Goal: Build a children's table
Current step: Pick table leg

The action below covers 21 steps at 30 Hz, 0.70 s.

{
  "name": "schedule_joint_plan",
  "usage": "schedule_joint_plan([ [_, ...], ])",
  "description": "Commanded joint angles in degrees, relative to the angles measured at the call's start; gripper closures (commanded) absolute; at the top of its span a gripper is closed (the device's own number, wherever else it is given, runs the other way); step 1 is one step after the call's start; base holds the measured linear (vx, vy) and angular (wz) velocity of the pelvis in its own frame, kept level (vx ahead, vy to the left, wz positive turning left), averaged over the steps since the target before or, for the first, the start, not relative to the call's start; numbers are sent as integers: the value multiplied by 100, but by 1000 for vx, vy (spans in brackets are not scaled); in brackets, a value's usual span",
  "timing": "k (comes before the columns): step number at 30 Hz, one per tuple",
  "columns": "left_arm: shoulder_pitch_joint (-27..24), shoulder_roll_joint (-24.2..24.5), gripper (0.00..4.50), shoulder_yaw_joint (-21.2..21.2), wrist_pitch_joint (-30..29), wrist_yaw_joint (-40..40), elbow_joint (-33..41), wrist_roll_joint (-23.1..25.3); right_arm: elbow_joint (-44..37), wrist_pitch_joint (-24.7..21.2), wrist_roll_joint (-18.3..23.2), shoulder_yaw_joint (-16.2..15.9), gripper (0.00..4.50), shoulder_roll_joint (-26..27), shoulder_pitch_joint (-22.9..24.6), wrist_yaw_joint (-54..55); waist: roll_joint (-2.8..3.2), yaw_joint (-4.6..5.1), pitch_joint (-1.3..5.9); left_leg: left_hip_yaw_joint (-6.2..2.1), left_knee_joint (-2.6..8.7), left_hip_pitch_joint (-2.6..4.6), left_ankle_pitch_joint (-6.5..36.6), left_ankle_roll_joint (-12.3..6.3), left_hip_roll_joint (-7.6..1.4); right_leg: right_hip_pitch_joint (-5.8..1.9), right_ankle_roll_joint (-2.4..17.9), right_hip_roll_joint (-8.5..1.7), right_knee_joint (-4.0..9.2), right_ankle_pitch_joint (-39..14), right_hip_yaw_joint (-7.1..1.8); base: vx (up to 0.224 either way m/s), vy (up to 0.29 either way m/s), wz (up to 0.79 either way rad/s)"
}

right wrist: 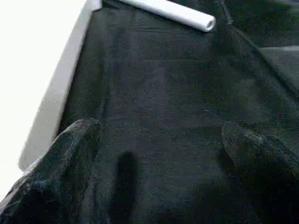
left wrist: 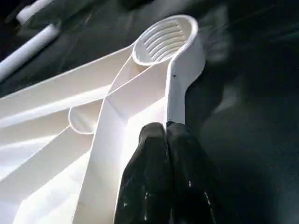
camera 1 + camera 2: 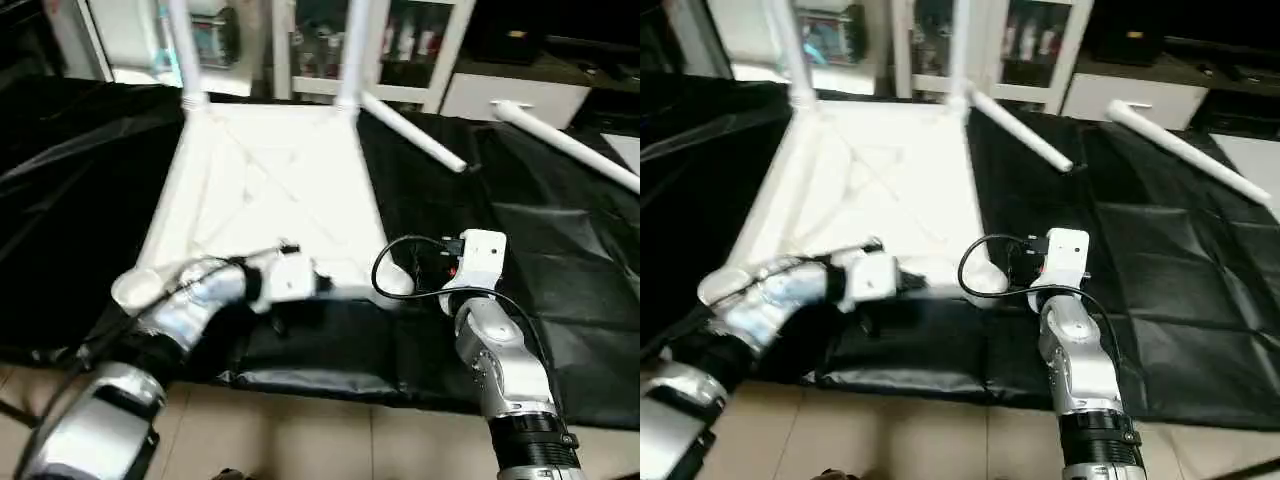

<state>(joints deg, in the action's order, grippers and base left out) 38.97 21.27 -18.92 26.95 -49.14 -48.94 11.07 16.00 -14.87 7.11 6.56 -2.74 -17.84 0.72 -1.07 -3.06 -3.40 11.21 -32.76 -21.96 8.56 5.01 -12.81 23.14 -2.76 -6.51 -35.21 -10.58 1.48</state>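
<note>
Head views. The white tabletop (image 3: 265,190) lies upside down on a black sheet (image 3: 560,250), its X-shaped ribs facing up. Two legs (image 3: 352,50) stand upright in the far corner sockets and run out of the top edge. A third leg (image 3: 415,132) lies on the sheet, slanting away from the far right corner; a fourth leg (image 3: 570,145) lies well apart, further right. The near left socket (image 3: 135,288) is round and open. The left gripper (image 3: 325,285) reaches across the near edge of the tabletop; it is blurred here, so contact cannot be judged. The right gripper (image 3: 440,262) hovers over the sheet just beside the near right corner. Behind the sheet stand white shelving (image 3: 410,45) and dark cabinets; pale floor tiles (image 3: 330,440) show in the foreground.

Left wrist view. The two black fingers (image 2: 149,186) are pressed together, most likely pinching the thin rim wall of the tabletop between their tips. Ahead lies a corner socket (image 2: 163,39), ribbed inside, with flat ribs branching from it.

Right wrist view. The fingers (image 1: 60,158) are spread wide over the bare black sheet. The tabletop's edge (image 1: 56,93) runs alongside one finger, and the end of a lying leg (image 1: 177,13) shows beyond.
</note>
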Motion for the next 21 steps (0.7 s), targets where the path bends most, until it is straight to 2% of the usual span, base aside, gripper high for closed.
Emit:
schedule_joint_plan([
  [1,-38,177,450,119,-355,210,-256,140,-16,-39,20,61,8,-34,-13,-20,-4,-25,420,-20,399,88,1808,257,52,-194,888,-52,421,-1370,-64,0,0,0],
  [2,-49,196,450,134,-361,225,-244,131,-5,-39,21,59,8,-37,-19,-27,-30,-17,420,-16,395,87,1807,249,53,-189,888,-44,426,-1380,-70,0,0,0],
  [4,-151,233,450,133,-307,181,-204,93,19,-36,13,35,8,-31,-28,-41,-18,-14,416,-5,384,120,1852,209,53,-148,940,-30,440,-1397,-93,0,0,0],
  [7,-301,286,450,142,-200,-27,-93,-31,24,-43,3,16,8,-32,-43,-50,-6,-19,422,1,383,129,1849,180,46,-133,984,-24,432,-1311,-105,0,0,0],
  [8,-304,287,450,143,-196,-34,-90,-37,24,-43,2,16,8,-32,-44,-50,-18,-19,422,2,382,125,1838,173,47,-135,995,-25,429,-1291,-106,0,0,0],
  [11,-398,338,450,158,-192,-183,18,-132,25,-59,-1,12,8,-38,-71,-52,-3,-20,445,11,370,130,1685,145,47,-136,1053,-8,390,-960,-109,0,0,0],
  [12,-550,476,450,175,-329,-278,224,-149,8,-72,6,24,8,-72,-75,-74,16,-26,449,10,367,142,1648,144,43,-133,1069,-8,381,-879,-109,0,0,0],
  [13,-577,501,450,179,-352,-290,258,-150,2,-75,7,26,8,-79,-74,-79,17,-15,449,7,370,123,1612,151,41,-152,1086,-2,361,-745,-107,0,0,0],
  [15,-743,691,450,252,-556,-314,479,-164,-41,-98,14,46,8,-139,-48,-122,22,-16,451,12,365,130,1595,149,41,-150,1107,3,343,-643,-109,0,0,0],
  [18,-875,855,450,338,-727,-248,645,-158,-61,-106,20,66,8,-194,-8,-162,13,-6,444,27,365,156,1700,176,46,-132,1099,22,365,-722,-118,0,0,0],
  [20,-1066,1016,450,444,-919,-228,918,-225,-85,-128,18,80,8,-247,38,-184,16,2,435,21,376,148,1809,202,47,-130,1057,13,381,-900,-121,0,0,0],
  [21,-1088,1031,450,453,-938,-231,952,-234,-86,-130,18,81,8,-252,42,-186,12,23,421,16,388,150,1987,239,46,-115,1006,16,402,-1166,-122,0,0,0],
])
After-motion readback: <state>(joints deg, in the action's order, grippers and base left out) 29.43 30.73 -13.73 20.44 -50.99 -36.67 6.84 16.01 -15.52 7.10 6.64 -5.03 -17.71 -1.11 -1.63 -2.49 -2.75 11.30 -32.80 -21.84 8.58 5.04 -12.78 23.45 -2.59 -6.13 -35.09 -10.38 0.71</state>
